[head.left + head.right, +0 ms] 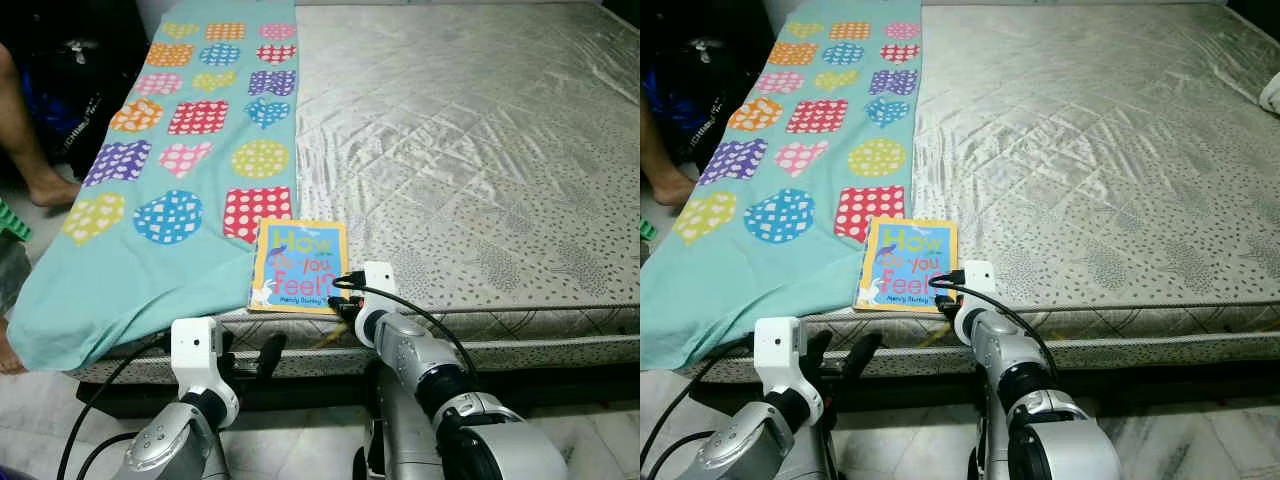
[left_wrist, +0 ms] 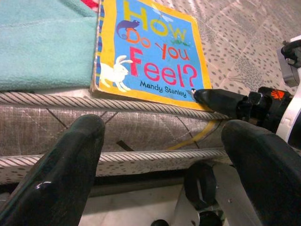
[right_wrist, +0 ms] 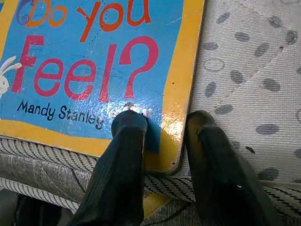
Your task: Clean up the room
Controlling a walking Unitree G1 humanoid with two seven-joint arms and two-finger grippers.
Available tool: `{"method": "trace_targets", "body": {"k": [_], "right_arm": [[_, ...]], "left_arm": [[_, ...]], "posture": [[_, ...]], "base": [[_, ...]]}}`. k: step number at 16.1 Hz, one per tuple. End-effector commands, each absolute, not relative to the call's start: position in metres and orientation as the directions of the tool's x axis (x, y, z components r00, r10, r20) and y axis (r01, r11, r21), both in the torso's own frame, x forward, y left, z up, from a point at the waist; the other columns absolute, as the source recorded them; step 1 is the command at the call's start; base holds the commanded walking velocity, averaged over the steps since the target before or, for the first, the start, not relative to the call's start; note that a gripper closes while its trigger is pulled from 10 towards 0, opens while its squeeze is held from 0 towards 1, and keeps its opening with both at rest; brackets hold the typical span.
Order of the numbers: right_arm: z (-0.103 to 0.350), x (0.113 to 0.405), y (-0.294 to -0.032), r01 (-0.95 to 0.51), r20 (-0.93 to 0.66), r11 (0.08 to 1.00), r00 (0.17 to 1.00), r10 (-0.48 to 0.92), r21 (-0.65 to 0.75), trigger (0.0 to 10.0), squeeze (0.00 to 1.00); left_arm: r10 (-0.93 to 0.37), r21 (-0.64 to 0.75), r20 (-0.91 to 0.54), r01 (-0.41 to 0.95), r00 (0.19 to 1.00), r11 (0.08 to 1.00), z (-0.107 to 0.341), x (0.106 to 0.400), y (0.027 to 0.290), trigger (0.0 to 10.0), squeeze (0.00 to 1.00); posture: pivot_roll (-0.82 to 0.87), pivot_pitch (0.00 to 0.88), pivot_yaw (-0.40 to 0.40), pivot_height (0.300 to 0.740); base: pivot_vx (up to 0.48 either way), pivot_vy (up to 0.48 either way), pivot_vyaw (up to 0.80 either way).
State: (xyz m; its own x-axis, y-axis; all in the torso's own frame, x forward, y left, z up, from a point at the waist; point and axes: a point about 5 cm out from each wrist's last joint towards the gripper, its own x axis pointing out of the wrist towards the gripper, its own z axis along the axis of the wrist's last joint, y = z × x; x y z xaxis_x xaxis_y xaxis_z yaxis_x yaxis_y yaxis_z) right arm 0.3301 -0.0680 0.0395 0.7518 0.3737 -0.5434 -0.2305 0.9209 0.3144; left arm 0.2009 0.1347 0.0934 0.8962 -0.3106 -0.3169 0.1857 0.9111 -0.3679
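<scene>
Here, a teal blanket (image 1: pixel 190 170) drapes the mattress's (image 1: pixel 480 140) left side; the left gripper (image 1: pixel 245 362) hangs spread wide and empty just in front of the mattress edge. The book (image 1: pixel 298 266) lies at that front edge, its near right corner straddled by the right gripper (image 3: pixel 162 141), fingers narrowly parted; bare mattress extends rightward.

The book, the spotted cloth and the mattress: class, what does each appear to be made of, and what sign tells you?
Book: likely glossy board; thick rounded edge and glare by the right gripper.
Spotted cloth: soft, matte fabric, seemingly fleece or towelling; it drapes over the edge.
Mattress: shiny quilted textile; stitched lines, sheen, corded piping.
</scene>
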Motion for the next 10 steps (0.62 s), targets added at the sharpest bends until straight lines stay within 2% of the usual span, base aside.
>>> {"method": "trace_targets", "body": {"k": [1, 5, 10], "right_arm": [[0.021, 0.314, -0.062, -0.217, -0.631, 0.913, 0.666, 0.397, 0.345, 0.0, 0.0], [0.025, 0.318, -0.065, -0.21, -0.622, 0.914, 0.678, 0.393, 0.348, 0.0, 0.0], [0.03, 0.324, -0.074, -0.19, -0.608, 0.915, 0.696, 0.381, 0.355, 0.0, 0.0]], "left_arm": [[-0.322, -0.38, -0.333, 0.186, 0.887, 0.906, 0.091, 0.2, 0.133, 10.0, 0.0], [-0.357, -0.4, -0.296, 0.224, 0.886, 0.889, 0.099, 0.201, 0.129, 10.0, 0.0], [-0.347, -0.383, -0.316, 0.216, 0.883, 0.898, 0.096, 0.195, 0.133, 10.0, 0.0]], "posture": [[0.05, 0.09, -0.023, 0.519], [0.05, 0.083, -0.024, 0.519], [0.06, 0.067, -0.026, 0.519]], "base": [[0.0, 0.0, 0.0], [0.0, 0.0, 0.0], [0.0, 0.0, 0.0]]}}
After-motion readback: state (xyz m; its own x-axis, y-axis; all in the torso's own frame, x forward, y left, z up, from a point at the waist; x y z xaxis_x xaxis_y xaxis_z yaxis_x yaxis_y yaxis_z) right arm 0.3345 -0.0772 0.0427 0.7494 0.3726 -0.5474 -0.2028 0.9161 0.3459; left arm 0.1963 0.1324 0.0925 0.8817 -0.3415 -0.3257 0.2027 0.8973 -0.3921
